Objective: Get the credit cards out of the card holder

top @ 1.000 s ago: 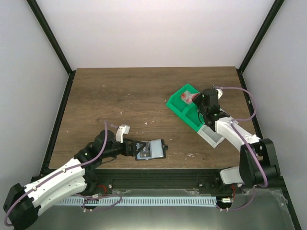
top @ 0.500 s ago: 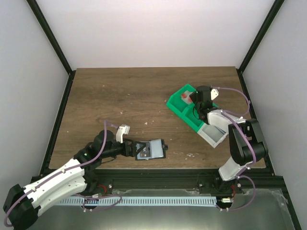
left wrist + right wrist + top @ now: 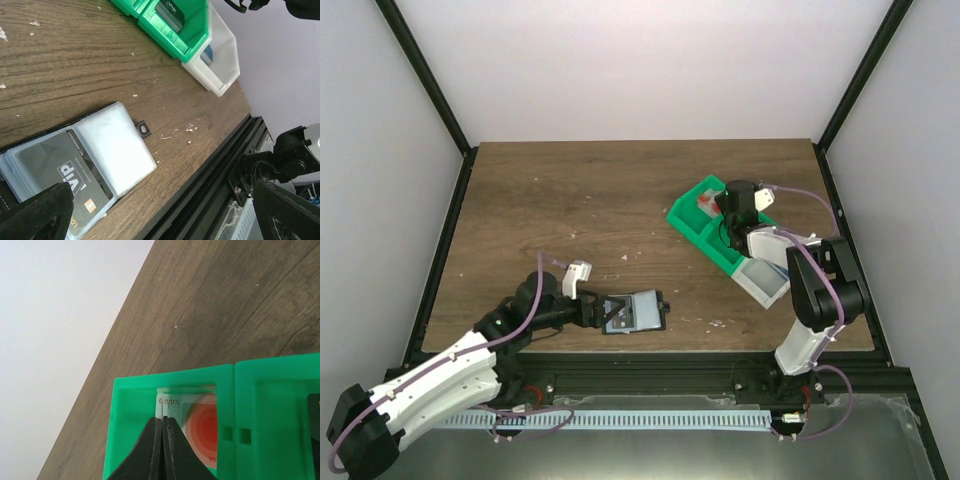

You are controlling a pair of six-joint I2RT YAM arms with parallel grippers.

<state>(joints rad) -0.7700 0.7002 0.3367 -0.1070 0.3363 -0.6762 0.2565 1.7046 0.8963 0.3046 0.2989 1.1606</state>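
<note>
The card holder (image 3: 100, 145) lies open on the surface, with a dark card (image 3: 65, 170) in its slot whose long axis points roughly at the left fingers (image 3: 35, 212) — these are spread wide at the holder's edge, gripping nothing seen. Well up-right of the holder, the right fingers (image 3: 145, 455) are pressed shut and empty over a red-blotched card (image 3: 200, 427) in the green tray (image 3: 690, 232). Since a second ago, only the right arm has folded inward.

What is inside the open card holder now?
One dark card marked "vip" lies in the holder; the clear half beside it looks empty. A finger of the left claw covers one corner, so any card there cannot be seen.
</note>
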